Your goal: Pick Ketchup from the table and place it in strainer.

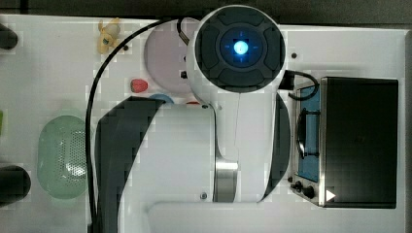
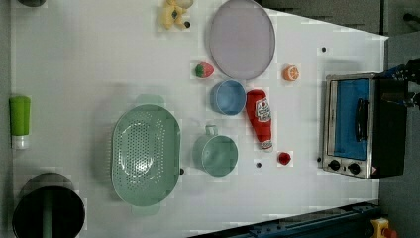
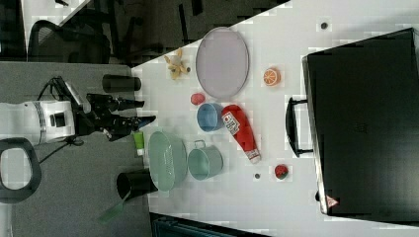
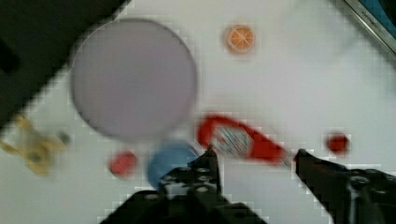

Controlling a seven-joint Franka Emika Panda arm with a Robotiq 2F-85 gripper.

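Note:
The Ketchup is a bright-red bottle with a white label. It lies on its side on the white table, right beside a blue bowl. It also appears in the right view and the wrist view. The strainer, a pale mint-green oval basket with a perforated bottom, stands apart from it, toward the left view's left, with nothing in it. My gripper hangs well clear of the table. It is open with nothing between its fingers, and the Ketchup lies far beyond them.
A green cup stands between strainer and Ketchup. A lilac plate, strawberry, orange slice, small dark-red piece and toaster oven surround them. A green bottle and black pot sit near the table edge.

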